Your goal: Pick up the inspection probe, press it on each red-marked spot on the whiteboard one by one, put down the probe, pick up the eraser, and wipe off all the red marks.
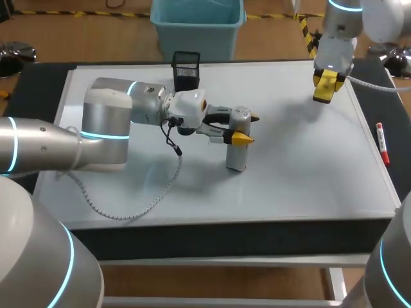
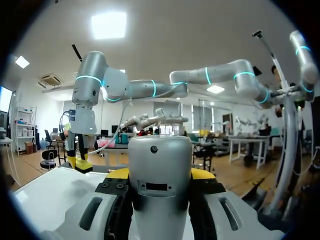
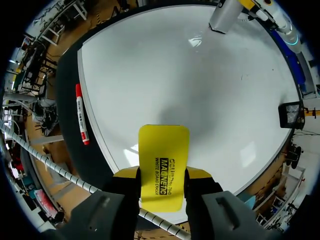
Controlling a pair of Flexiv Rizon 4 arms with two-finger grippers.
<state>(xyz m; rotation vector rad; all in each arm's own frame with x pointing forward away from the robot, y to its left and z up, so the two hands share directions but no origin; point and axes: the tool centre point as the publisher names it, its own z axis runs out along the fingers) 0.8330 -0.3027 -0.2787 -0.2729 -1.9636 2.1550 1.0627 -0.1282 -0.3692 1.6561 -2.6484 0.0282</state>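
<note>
The inspection probe [image 1: 236,153], a silver cylinder, stands upright near the middle of the whiteboard [image 1: 308,173]. Its lower end looks to be on the surface, though contact cannot be confirmed. The left gripper [image 2: 160,175] is clenched on it, a yellow tip on each flank. From the probe, in the head view, the yellow eraser [image 3: 164,150] is at about 2 o'clock, over the board's far right corner. The right gripper [image 3: 164,172] grasps it from both sides and holds it above the surface, not on it. A red marker [image 1: 382,142] lies at 3 o'clock on the dark mat just off the board's edge. A black mesh holder [image 1: 186,69] sits at 11 o'clock on the far edge.

No red spot shows on the board in either the head or the right wrist view, so pressing and wiping look finished, or the marks are too faint to see. The probe has not been set down, and neither tool has been let go.

The left wrist view shows the probe's grey housing seated squarely between the fingers, and it shows almost none of the board. The right wrist view takes in nearly the whole white surface ahead of the eraser. The head view alone shows how far apart the two tools are.
</note>
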